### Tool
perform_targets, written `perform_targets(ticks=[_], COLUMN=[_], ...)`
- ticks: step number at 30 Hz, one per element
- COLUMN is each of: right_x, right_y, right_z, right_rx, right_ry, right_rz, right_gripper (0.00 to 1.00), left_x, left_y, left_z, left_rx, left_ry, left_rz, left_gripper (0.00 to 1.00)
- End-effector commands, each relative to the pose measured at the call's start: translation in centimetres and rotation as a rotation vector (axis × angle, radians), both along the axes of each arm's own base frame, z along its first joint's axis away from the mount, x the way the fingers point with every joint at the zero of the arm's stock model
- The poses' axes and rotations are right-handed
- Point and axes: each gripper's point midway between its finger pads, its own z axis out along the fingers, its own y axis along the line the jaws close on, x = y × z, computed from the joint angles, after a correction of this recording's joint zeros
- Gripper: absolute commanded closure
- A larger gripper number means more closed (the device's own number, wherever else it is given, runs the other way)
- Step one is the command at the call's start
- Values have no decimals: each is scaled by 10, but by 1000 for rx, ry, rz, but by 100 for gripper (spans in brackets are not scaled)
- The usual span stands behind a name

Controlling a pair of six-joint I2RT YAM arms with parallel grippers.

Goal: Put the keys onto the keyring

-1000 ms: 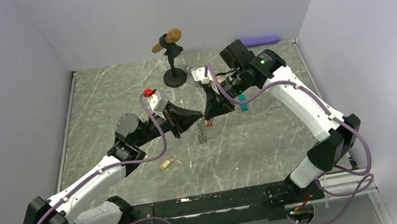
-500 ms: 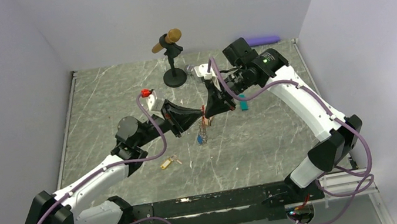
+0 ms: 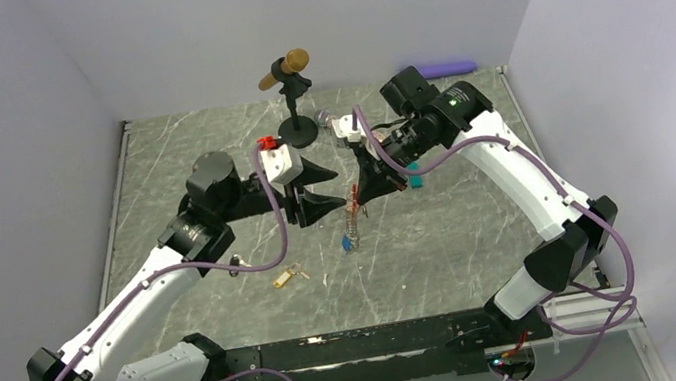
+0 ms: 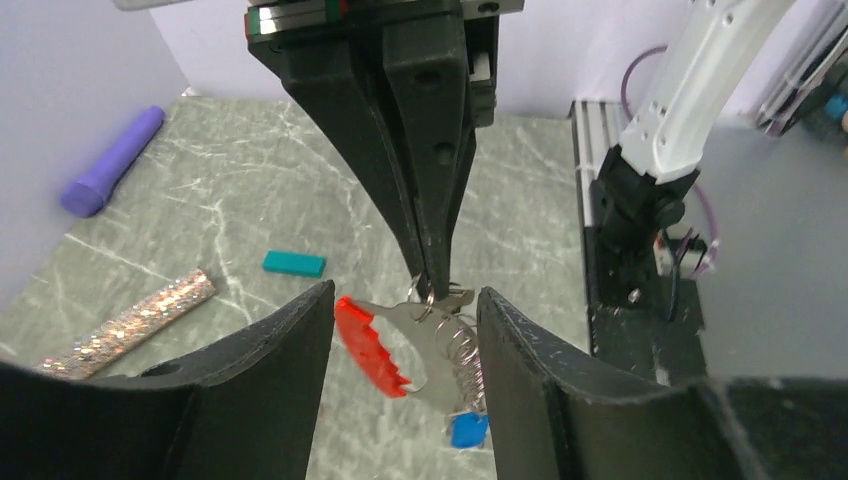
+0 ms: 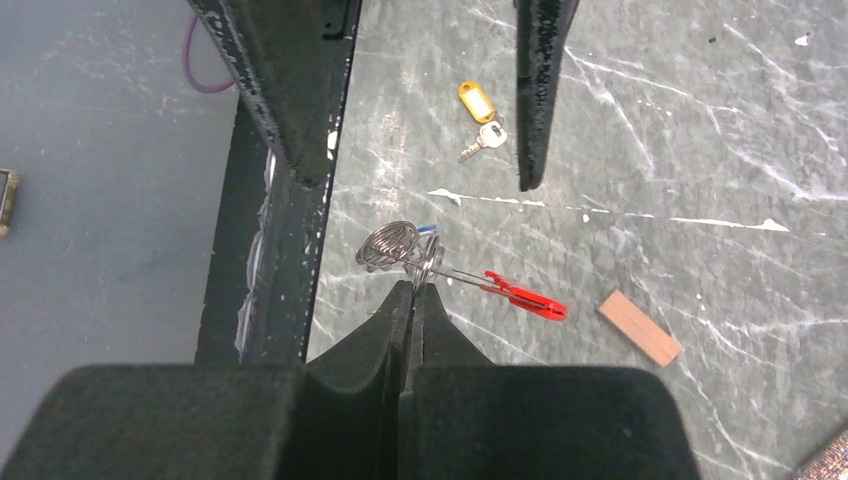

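The keyring hangs in the air from my right gripper, which is shut on its small top ring. It is a red clip joined to a silvery coil, also seen as the keyring in the top view. A blue-tagged key dangles at the coil's lower end. My left gripper is open, its fingers standing on either side of the keyring without touching it. A yellow-tagged key lies on the table nearer the arm bases, the same key showing in the right wrist view.
A microphone stand is at the back centre. A purple cylinder lies by the back wall. A teal block, a glittery tube and a tan wooden block lie on the marbled table.
My left gripper went from shut to open and let go of the keyring, and it turned a little. The keyring now hangs lower, from the right gripper alone.
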Motion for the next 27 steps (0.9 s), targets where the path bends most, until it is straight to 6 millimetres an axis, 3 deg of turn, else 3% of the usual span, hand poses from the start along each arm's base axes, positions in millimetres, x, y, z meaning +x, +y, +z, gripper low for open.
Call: perform_targets(ticks=[1, 14, 27], right_x=[-3, 0, -1], right_y=[-4, 2, 5], right_z=[17, 11, 8], right_rx=[3, -62, -62], right_ry=[-66, -60, -51], right_rz=[26, 60, 74], right_gripper=[100, 100, 100], left_x=[-7, 1, 14], left_y=[7, -14, -19], left_z=[-22, -19, -20], left_rx=[214, 224, 222], left_ry=[-64, -108, -61], left_rz=[-85, -81, -21], left_gripper=[41, 41, 59])
